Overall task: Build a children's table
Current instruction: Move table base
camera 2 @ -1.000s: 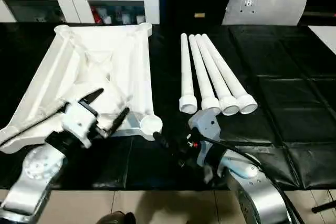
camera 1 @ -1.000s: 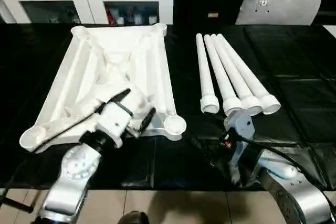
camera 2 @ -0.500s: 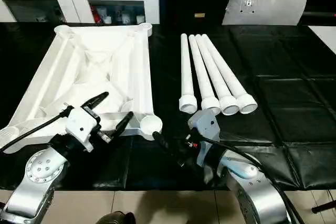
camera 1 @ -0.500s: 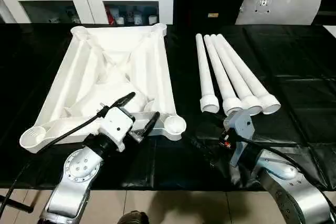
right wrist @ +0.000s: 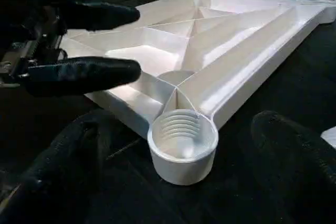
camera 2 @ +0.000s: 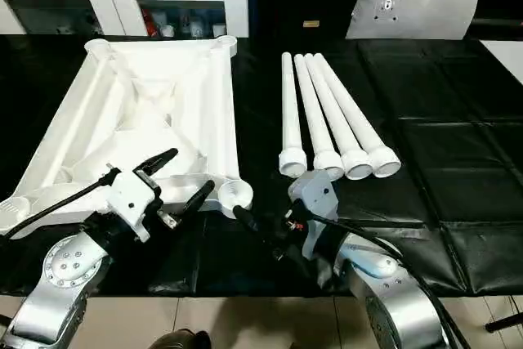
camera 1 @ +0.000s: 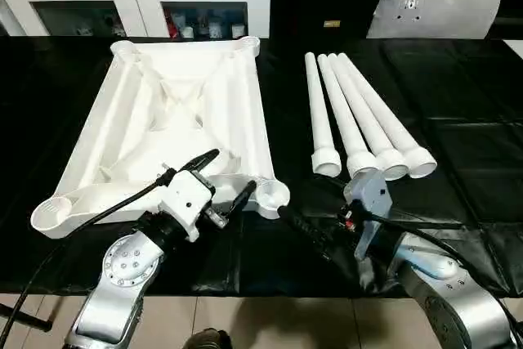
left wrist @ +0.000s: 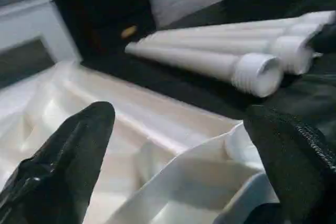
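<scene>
Lying upside down on the black surface (camera 1: 458,104), the table top (camera 1: 176,120) awaits four unfitted legs (camera 1: 364,124) beside it; left claw (camera 1: 225,177) and right claw (right wrist: 178,171) both released, empty

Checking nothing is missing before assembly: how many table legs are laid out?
4. The legs lie side by side on the black sheet, right of the tabletop, none attached.
</scene>
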Robot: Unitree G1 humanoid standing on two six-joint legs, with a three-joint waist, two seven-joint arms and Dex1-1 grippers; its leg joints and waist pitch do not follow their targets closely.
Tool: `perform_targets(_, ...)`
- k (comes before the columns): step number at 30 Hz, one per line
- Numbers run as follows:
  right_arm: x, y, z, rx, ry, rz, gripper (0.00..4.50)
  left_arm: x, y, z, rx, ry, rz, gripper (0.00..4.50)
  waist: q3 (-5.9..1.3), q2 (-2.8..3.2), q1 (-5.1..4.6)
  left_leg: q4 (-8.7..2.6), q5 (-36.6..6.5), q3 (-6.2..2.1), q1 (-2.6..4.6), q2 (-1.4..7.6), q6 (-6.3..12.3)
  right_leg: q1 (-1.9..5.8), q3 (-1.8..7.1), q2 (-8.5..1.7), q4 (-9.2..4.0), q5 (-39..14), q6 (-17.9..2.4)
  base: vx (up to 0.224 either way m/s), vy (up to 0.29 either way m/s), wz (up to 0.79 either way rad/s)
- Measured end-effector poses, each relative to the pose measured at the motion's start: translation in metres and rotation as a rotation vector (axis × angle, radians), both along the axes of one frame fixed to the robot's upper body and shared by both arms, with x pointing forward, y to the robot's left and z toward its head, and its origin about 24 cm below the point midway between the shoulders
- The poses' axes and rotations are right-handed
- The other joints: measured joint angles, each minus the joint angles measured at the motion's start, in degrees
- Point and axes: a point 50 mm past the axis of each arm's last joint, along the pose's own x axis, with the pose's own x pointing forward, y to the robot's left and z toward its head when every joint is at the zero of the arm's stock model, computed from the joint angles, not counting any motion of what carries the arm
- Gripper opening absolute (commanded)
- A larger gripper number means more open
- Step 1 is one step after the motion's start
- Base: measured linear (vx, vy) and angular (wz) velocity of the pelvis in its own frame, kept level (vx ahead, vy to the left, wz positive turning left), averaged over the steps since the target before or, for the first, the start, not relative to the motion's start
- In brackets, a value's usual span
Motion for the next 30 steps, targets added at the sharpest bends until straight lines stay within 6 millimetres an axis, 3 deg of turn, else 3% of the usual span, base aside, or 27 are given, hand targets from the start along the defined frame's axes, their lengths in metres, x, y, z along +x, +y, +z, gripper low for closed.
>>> perform_targets(7,0.002,0.001,0.001,-0.003,-0.032,-0.068,4.49,0.015,0.020,0.008,-0.244,0.021,0.486,4.50,0.03,0.10,-0.09,0.02,0.00,0.00,-0.01,0.00,0.00,0.02,-0.01,-0.01,-0.02,0.01,-0.02,0.000,0.000,0.00)
perform_targets(14,0.005,0.000,0.004,0.020,-0.056,-0.121,4.49,0.014,0.036,0.001,-0.228,0.060,0.737,4.50,0.03,0.10,-0.12,0.02,0.00,-0.01,-0.06,0.00,0.00,0.02,-0.02,0.01,-0.11,0.01,-0.01,0.000,0.000,0.00)
perform_targets(22,0.006,0.000,0.004,0.011,-0.067,-0.145,4.49,0.005,0.068,0.014,-0.102,-0.017,1.079,4.50,0.03,0.11,-0.13,0.02,0.00,-0.04,-0.06,0.00,0.00,0.03,-0.04,0.01,-0.14,0.01,-0.01,0.000,0.000,0.00)
perform_targets(26,0.006,0.000,0.004,0.011,-0.067,-0.149,4.49,0.004,0.069,0.014,-0.101,-0.016,1.106,4.50,0.03,0.11,0.07,0.02,0.00,-0.05,-0.07,0.00,0.00,0.05,-0.05,0.01,-0.16,0.01,-0.01,0.000,0.000,0.00)
perform_targets(30,0.006,0.000,0.004,0.012,-0.068,-0.151,4.49,0.021,0.038,0.018,-0.300,0.040,0.796,4.50,0.04,0.12,0.50,0.02,0.00,-0.05,-0.09,-0.01,0.00,0.04,-0.03,-0.01,-0.21,0.06,-0.01,0.000,0.000,0.00)
